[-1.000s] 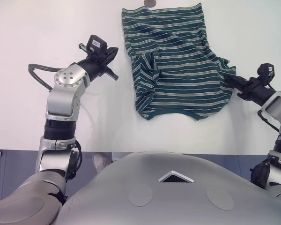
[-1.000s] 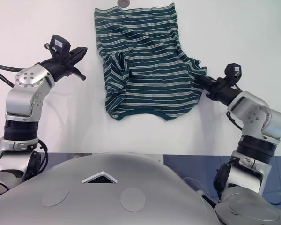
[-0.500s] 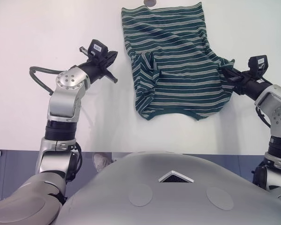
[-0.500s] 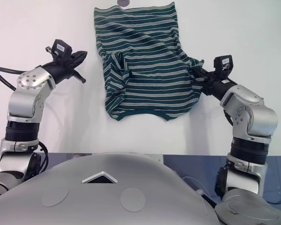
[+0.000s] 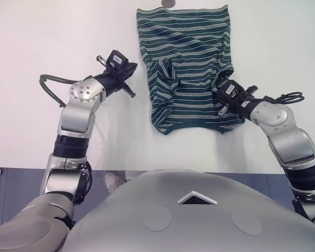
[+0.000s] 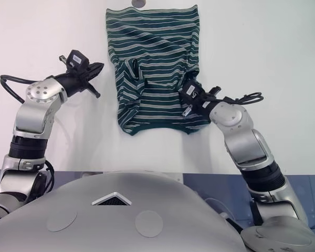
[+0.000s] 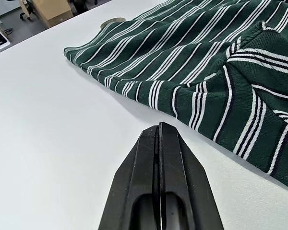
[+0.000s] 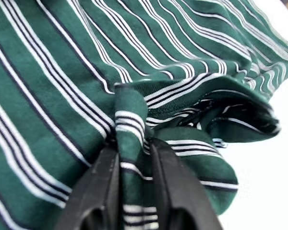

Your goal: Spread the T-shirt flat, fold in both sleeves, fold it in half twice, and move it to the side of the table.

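Observation:
The dark green T-shirt (image 5: 184, 58) with white stripes lies on the white table (image 5: 42, 31), its collar nearest me and its left sleeve tucked over the body. My right gripper (image 5: 221, 108) rests over the shirt's lower right part, shut on a fold of the right sleeve (image 8: 132, 129), which is drawn inward across the body. My left gripper (image 5: 130, 94) hovers just left of the shirt's left edge, shut with nothing between its fingers (image 7: 159, 132). In the left wrist view the shirt's side edge (image 7: 182, 96) lies a short way ahead of the tips.
A small dark round disc (image 5: 168, 3) sits at the table's far edge, just beyond the shirt's hem end. Bare white tabletop stretches left of the shirt and to its right (image 5: 283, 42). The table's near edge (image 5: 121, 169) runs close in front of me.
My right gripper has swept left from the shirt's right side onto its body, dragging the right sleeve inward. The left gripper has edged slightly right, toward the shirt.

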Action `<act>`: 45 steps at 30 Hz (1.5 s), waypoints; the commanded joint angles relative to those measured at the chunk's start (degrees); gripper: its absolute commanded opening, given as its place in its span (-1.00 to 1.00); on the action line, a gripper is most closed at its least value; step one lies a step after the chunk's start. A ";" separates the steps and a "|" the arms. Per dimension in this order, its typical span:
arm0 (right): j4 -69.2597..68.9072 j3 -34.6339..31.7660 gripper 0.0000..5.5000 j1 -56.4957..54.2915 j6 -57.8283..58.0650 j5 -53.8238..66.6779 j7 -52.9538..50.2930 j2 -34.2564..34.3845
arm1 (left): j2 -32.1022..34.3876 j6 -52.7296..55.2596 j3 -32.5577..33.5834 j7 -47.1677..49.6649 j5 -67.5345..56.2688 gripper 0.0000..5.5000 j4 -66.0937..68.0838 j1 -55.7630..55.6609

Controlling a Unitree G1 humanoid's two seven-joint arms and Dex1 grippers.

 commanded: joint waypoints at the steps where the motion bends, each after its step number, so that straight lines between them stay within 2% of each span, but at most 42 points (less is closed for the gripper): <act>1: -7.34 -3.46 -0.52 3.55 8.14 7.90 8.58 -5.61 | 1.69 -1.27 0.33 -0.55 1.05 -1.00 0.87 0.21; 4: -9.86 -11.73 -0.52 0.05 10.57 14.14 14.95 -10.81 | 1.86 -1.77 0.25 -0.62 1.26 -1.00 1.19 0.34; 8: -7.74 -22.27 -0.52 -4.58 14.55 24.10 18.91 -9.89 | 1.62 -2.27 0.10 -0.41 1.50 -1.00 1.52 0.55; 11: -3.91 -24.14 -0.52 -4.14 13.48 23.75 18.56 -12.36 | 1.72 -2.42 0.23 -0.54 1.55 -1.00 1.58 0.56; 13: -1.24 -22.24 -0.52 -2.49 10.82 21.07 17.79 -14.20 | 1.75 -2.53 0.21 -0.61 1.57 -1.00 1.66 0.51; 15: 1.92 -18.62 -0.71 -0.47 7.48 17.48 16.07 -14.39 | 1.71 -2.57 0.03 -0.70 1.62 -1.00 1.67 0.48; 17: 4.21 -15.81 -0.90 0.10 5.59 15.37 13.99 -11.94 | 1.72 -2.66 -0.17 -0.92 1.67 -1.00 1.81 0.35; 19: 8.29 -13.58 -0.99 -2.00 3.10 12.76 10.44 -8.17 | 1.76 -2.73 -0.42 -1.19 1.83 -1.00 2.03 0.17; 22: 13.45 -11.83 -0.99 -6.73 -0.85 9.98 6.24 -3.34 | 1.75 -2.82 -0.68 -1.44 2.13 -1.00 2.30 -0.13; 27: 12.28 -10.38 -0.99 -10.16 1.65 12.40 5.64 2.38 | 1.67 -3.24 -1.37 -1.83 2.62 -1.00 3.06 -0.96; 32: 14.95 -7.19 -0.99 -12.57 1.11 10.76 5.27 4.76 | 0.91 -3.78 -1.70 -1.38 3.22 -1.00 3.57 -0.85; 38: 19.46 1.13 -0.99 -11.45 -6.12 1.77 4.08 3.54 | 2.38 -7.23 -1.65 -3.97 2.77 -1.00 1.48 0.14; 40: 17.11 -2.23 -0.91 -9.59 -10.99 2.14 4.57 2.43 | 5.25 -11.22 -2.42 -7.47 3.33 -1.00 -0.05 1.53; 43: 8.91 -15.02 -0.68 -9.83 -12.23 12.40 13.18 -2.40 | 13.65 -22.63 -2.83 -14.88 5.49 -0.79 -1.61 4.59; 45: 8.55 -20.05 -0.53 -10.72 -15.56 14.80 19.90 -8.35 | 19.63 -32.06 -3.48 -18.45 8.94 -0.65 -0.44 4.82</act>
